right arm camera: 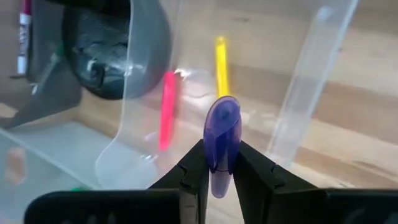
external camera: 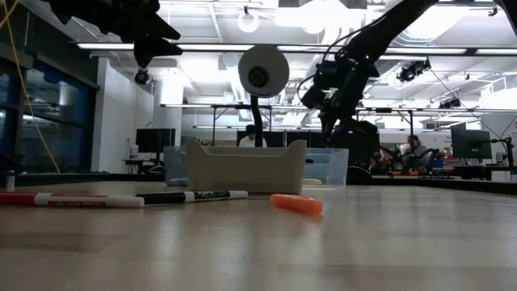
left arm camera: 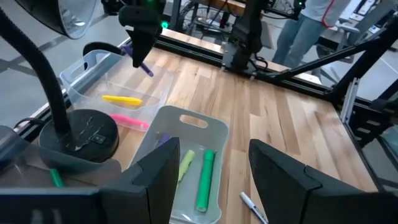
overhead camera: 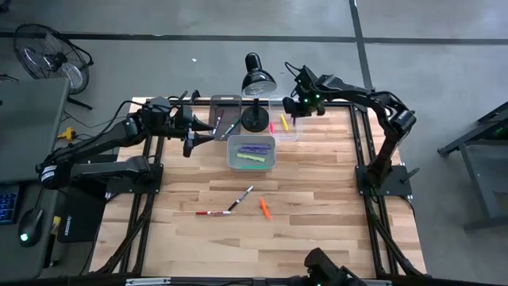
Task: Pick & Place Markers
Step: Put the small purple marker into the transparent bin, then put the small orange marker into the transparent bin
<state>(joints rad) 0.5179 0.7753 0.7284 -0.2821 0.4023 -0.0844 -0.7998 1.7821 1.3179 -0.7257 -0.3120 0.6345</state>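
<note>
My right gripper (right arm camera: 222,171) hangs over the far-right clear bin (overhead camera: 286,127), shut on a purple marker (right arm camera: 222,134). A pink marker (right arm camera: 166,109) and a yellow marker (right arm camera: 221,65) lie in that bin. The middle bin (overhead camera: 252,152) holds purple and green markers (left arm camera: 205,177). A black-and-white marker (overhead camera: 240,199), a red-and-white marker (overhead camera: 213,213) and an orange marker (overhead camera: 264,208) lie flat on the table's near half. My left gripper (left arm camera: 214,180) stands open at the far left, above the table near the left bin (overhead camera: 225,117), with nothing between its fingers. My right gripper pinches the purple marker's barrel (right arm camera: 219,163) between its two fingers. The fingers slant down from above and lie roughly along the marker, whose rounded end (right arm camera: 222,112) sticks out past the fingertips. The marker (left arm camera: 144,67) is lifted clear above the far-right bin.
A black desk lamp (overhead camera: 258,79) stands between the bins on its round base (overhead camera: 255,119), close beside my right gripper. The wooden table (overhead camera: 317,191) has open surface on its near and right parts. A fan (overhead camera: 51,56) stands on the floor beyond the far left corner.
</note>
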